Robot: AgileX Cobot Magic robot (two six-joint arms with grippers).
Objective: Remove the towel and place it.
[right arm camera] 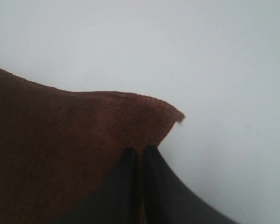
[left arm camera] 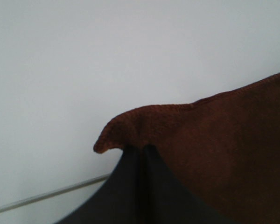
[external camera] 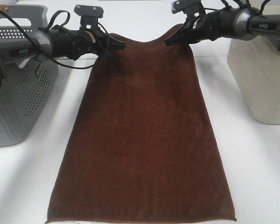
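The brown towel (external camera: pixel 142 140) lies spread flat on the white table (external camera: pixel 261 177), its near hem at the front edge of the high view and its far corners lifted. At those far corners the left gripper (external camera: pixel 120 45) and the right gripper (external camera: pixel 170 42) each pinch the cloth, jaws clamped together on the hem. A grey perforated basket (external camera: pixel 18 93) stands to the left and a pale bin (external camera: pixel 261 79) to the right.

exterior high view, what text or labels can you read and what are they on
"PiPER" on the right arm's grey housing.
"PiPER" on the left arm's grey housing, small but legible.
Raised lettering on the grey perforated basket beneath the left arm: too blurred to read.
No text on the brown towel or the white bin.
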